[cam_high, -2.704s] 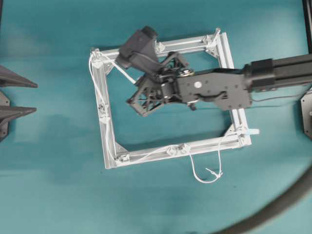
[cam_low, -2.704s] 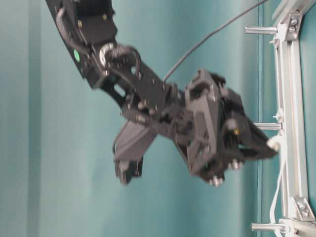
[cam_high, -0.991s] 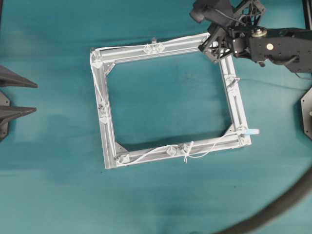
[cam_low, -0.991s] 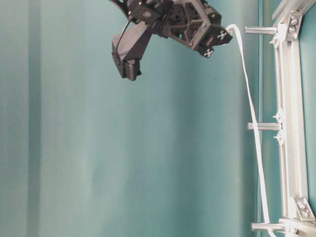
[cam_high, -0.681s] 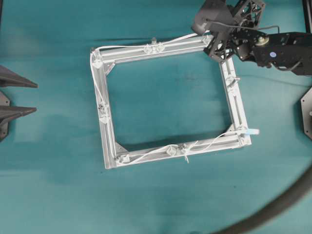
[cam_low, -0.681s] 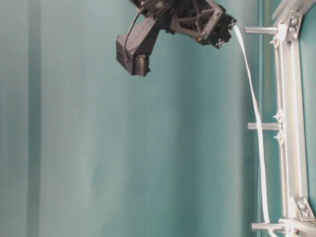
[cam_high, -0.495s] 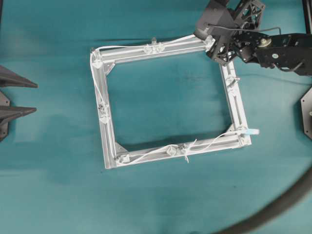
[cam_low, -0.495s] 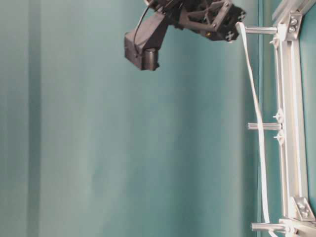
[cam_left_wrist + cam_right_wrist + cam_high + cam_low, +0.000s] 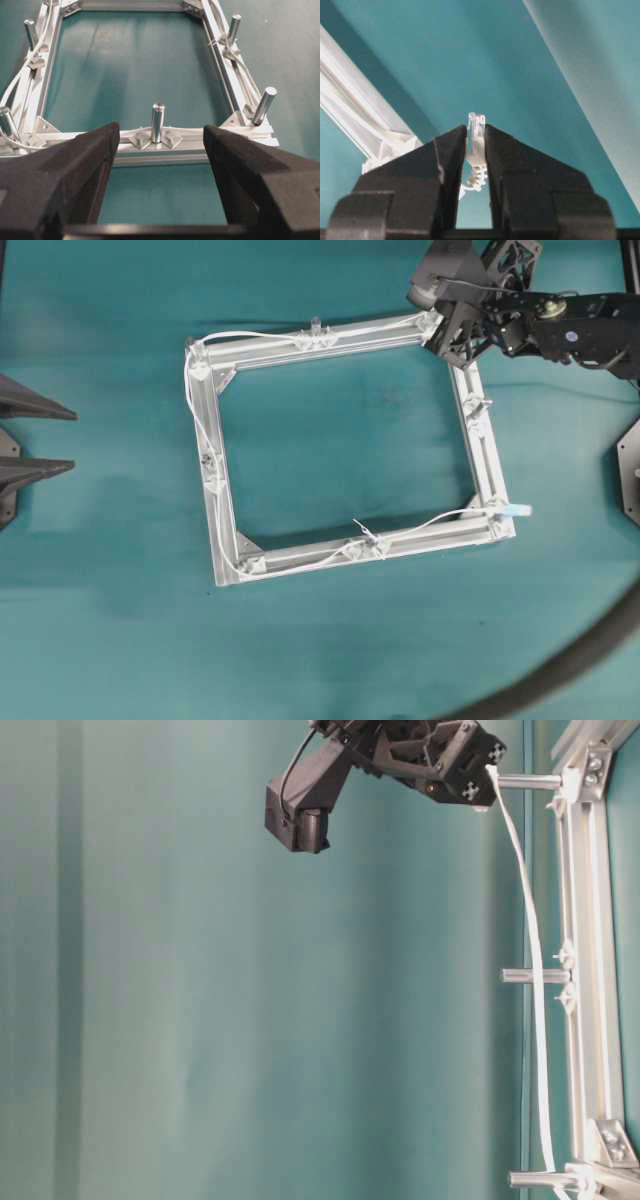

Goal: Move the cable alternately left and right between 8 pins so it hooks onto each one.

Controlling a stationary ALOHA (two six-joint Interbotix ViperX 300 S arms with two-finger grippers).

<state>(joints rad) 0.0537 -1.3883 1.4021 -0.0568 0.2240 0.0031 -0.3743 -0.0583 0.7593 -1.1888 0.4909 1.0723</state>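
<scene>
Fingers (image 9: 450, 150) of your right gripper (image 9: 475, 145) are pinching the cable (image 9: 360, 326) tightly at the frame's (image 9: 340, 335) far right corner, keeping it taut for the corner pin (image 9: 528, 782); left gripper (image 9: 160, 150) is waiting wide open, empty.

Even light, seemingly soft focus.

No readable txt, labels, brands or nos. showing anywhere; nothing legible appearing on any obj. in these views.
</scene>
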